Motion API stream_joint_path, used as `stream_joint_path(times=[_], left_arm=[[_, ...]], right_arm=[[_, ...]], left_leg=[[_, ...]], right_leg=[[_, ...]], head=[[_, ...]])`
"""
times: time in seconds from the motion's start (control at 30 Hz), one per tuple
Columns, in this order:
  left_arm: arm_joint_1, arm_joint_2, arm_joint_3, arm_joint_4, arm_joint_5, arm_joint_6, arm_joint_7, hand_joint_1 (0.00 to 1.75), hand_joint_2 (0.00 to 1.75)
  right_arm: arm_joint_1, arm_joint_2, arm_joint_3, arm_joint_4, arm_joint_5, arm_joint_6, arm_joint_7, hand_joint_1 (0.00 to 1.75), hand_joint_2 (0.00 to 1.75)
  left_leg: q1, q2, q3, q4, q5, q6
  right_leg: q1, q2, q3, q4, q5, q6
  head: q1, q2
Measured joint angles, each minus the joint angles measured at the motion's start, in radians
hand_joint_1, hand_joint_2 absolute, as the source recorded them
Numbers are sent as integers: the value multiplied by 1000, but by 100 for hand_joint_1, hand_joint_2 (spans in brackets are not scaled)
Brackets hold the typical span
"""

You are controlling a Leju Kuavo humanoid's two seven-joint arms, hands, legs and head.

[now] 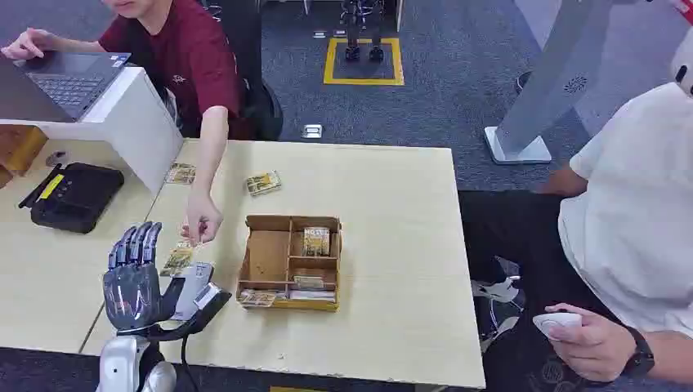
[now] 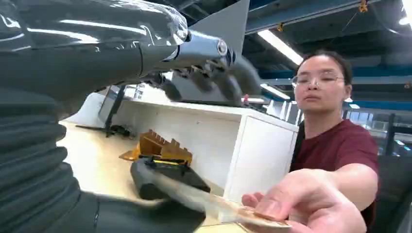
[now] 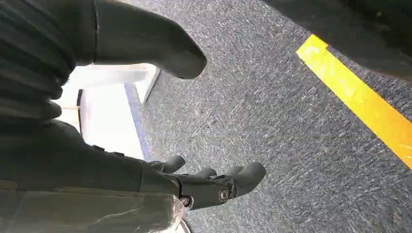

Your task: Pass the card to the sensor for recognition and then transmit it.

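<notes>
While the person's hand (image 1: pixel 202 222) holds the card (image 1: pixel 177 260) just ahead of the left hand (image 1: pixel 133 278), that hand waits with fingers spread, holding nothing. The card looks thin, light and slippery; I would pinch its free edge. The right hand (image 3: pixel 204 184) hangs empty, fingers apart.

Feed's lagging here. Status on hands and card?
Left hand open, raised over table. Right hand hanging, empty. Card pinched by person's hand, offered at left hand. Nothing blocking.
</notes>
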Motion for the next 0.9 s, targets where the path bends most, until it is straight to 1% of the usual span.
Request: stream_joint_path(times=[0.17, 0.3, 0.37, 0.4, 0.5, 0.63, 0.83, 0.9], left_arm=[[1, 0, 8, -23, 17, 0, -29, 175, 175], [0, -9, 22, -36, 19, 0, -48, 175, 175], [1, -8, 25, -42, 27, 0, -16, 175, 175], [2, -8, 25, -45, 39, 0, -19, 175, 175], [3, -8, 28, -47, 70, 0, -61, 175, 175], [5, -10, 31, -47, 101, 0, -91, 175, 175], [4, -20, 44, -47, 122, 0, -101, 175, 175], [4, -24, 45, -47, 139, 0, -90, 175, 175]], right_arm=[[0, 0, 0, 0, 3, 0, 0, 0, 175], [0, 0, 0, 0, 3, -2, -2, 0, 175], [0, 0, 0, 0, 3, -8, -5, 0, 175], [0, 0, 0, 0, 5, -10, -5, 0, 175], [0, 0, 0, 0, 6, -11, -5, 0, 175], [0, 0, 0, 1, 6, -12, -6, 0, 175], [0, 0, 0, 1, 6, -12, -9, 0, 175], [0, 0, 0, 1, 5, -12, -9, 0, 175]], left_leg=[[0, 0, 0, 0, 0, 0], [0, 0, 0, 0, 0, 0], [0, 0, 0, 0, 0, 0], [0, 0, 0, 0, 0, 0], [0, 0, 0, 0, 0, 0], [0, 0, 0, 0, 0, 0], [0, 0, 0, 0, 0, 0], [0, 0, 0, 0, 0, 0]], right_leg=[[0, 0, 0, 0, 0, 0], [0, 0, 0, 0, 0, 0], [0, 0, 0, 0, 0, 0], [0, 0, 0, 0, 0, 0], [0, 0, 0, 0, 0, 0], [0, 0, 0, 0, 0, 0], [0, 0, 0, 0, 0, 0], [0, 0, 0, 0, 0, 0]], head=[[0, 0], [0, 0], [0, 0], [0, 0], [0, 0], [0, 0], [0, 0], [0, 0]])
